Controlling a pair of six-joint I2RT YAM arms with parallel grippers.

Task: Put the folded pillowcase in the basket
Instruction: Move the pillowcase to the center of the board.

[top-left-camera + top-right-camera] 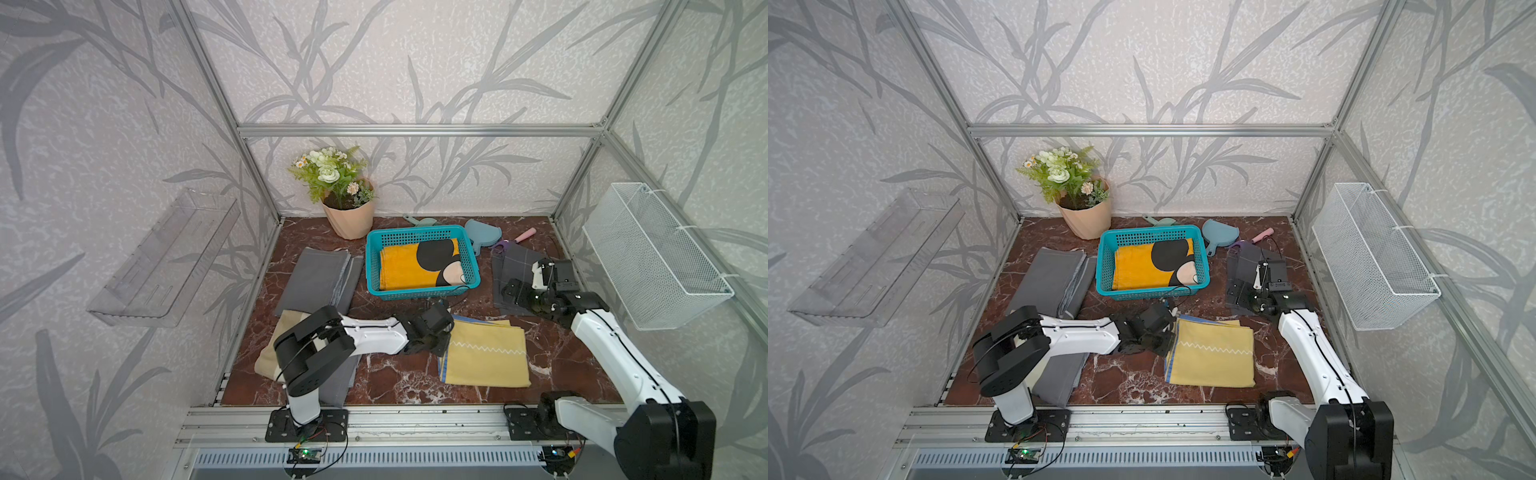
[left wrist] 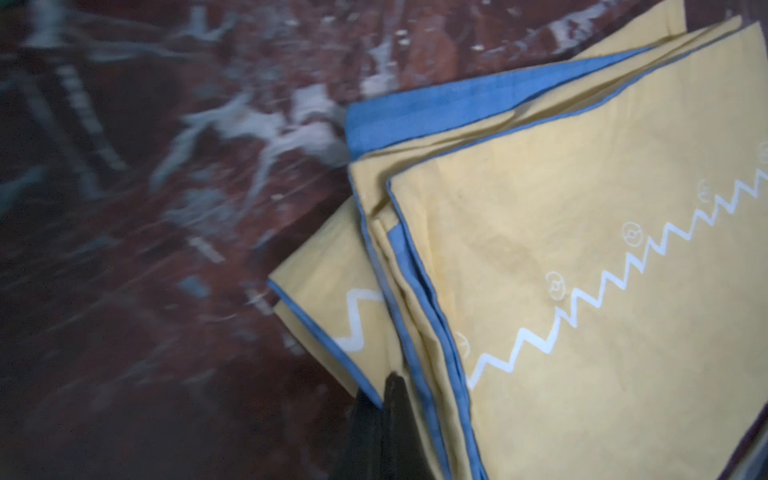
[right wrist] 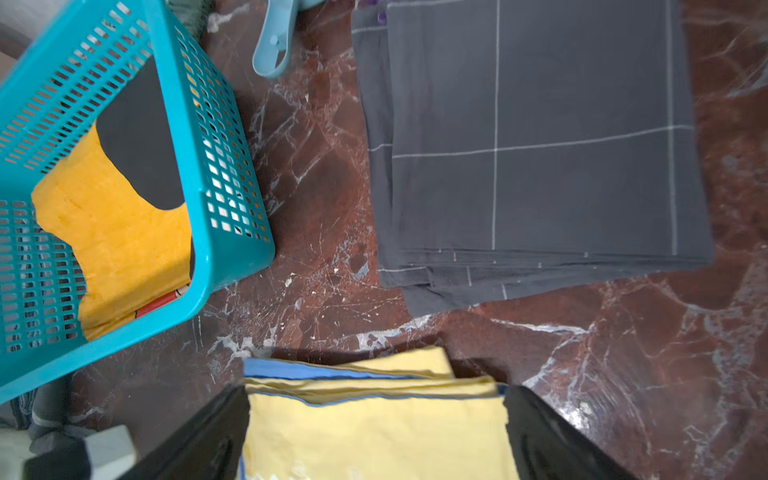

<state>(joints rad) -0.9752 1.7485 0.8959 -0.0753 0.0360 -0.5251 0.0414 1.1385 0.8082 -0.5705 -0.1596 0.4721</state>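
Left gripper (image 2: 386, 403) clenched on blue-trimmed edge of yellow pillowcase (image 1: 486, 357); how many layers caught, we cannot tell. We judge cloth light, limp, folds apt to slide apart. It lies flat on table (image 1: 386, 382), near basket (image 1: 419, 294). Right gripper (image 3: 374, 399) spread wide, empty; we'd pinch opposite edge.

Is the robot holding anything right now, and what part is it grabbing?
Yes. The left gripper is shut on the yellow pillowcase, pinching its blue-trimmed edge nearest that arm. The right gripper is open and holds nothing.
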